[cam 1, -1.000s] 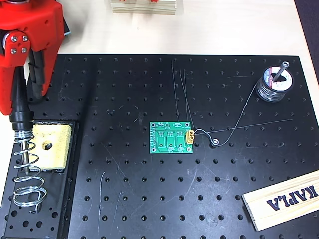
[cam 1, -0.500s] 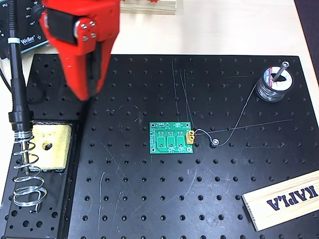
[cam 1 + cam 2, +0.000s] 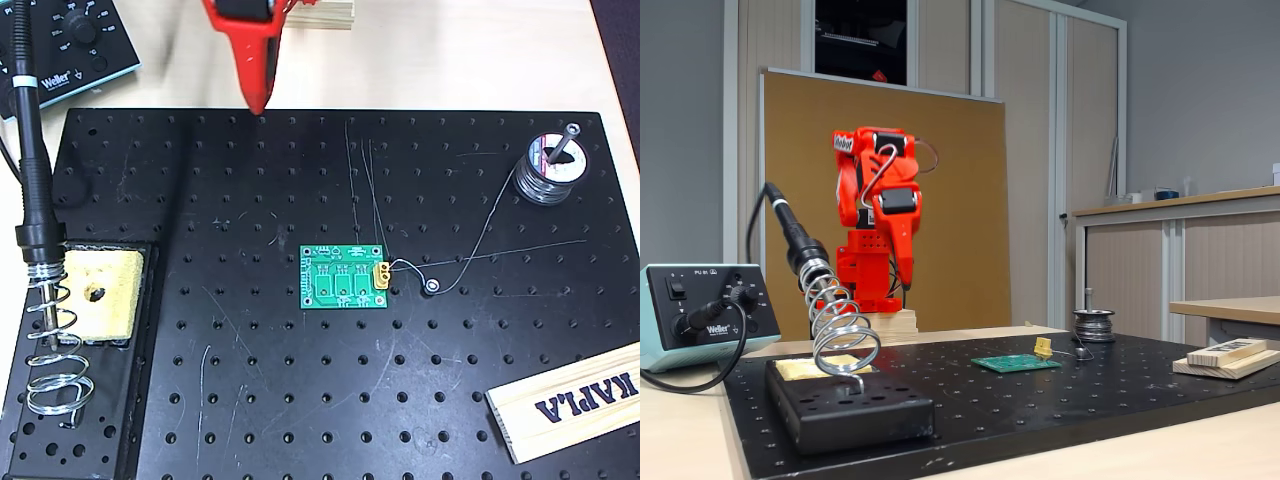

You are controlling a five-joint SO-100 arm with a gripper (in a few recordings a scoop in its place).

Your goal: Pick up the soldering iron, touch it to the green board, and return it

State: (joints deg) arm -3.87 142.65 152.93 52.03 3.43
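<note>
The station (image 3: pixel 70 45) sits at the far left edge of the overhead view, well left of the gripper (image 3: pixel 257 100), on bare tabletop. The iron (image 3: pixel 30 160) rests in the coil holder (image 3: pixel 52 350), handle slanting up and out of the spring, cord running off toward the station; in the fixed view the iron (image 3: pixel 790 235) stands tilted in the holder (image 3: pixel 840 330), well apart from the gripper (image 3: pixel 905 280) and lower left of it. A white band shows on the handle. Beside the coil lies a yellow sponge (image 3: pixel 98 292) in the holder's black base (image 3: pixel 135 400).

The gripper hangs from the red arm (image 3: pixel 878 210), pointing down over the back edge of the perforated plate (image 3: pixel 300 400), touching nothing. Its fingers appear together and hold nothing, though the overhead view is blurred.

The board (image 3: pixel 344 278) lies flat on the plate, below and right of the gripper in the overhead view, well apart from it, its yellow connector (image 3: pixel 382 273) on the right edge. A thin wire (image 3: pixel 480 240) runs from the connector rightward to a solder spool (image 3: pixel 550 165) far right of the gripper. A wooden block (image 3: pixel 570 400) marked KAPLA lies at the plate's lower right corner. Wooden blocks (image 3: pixel 300 12) are stacked under the arm's base.
</note>
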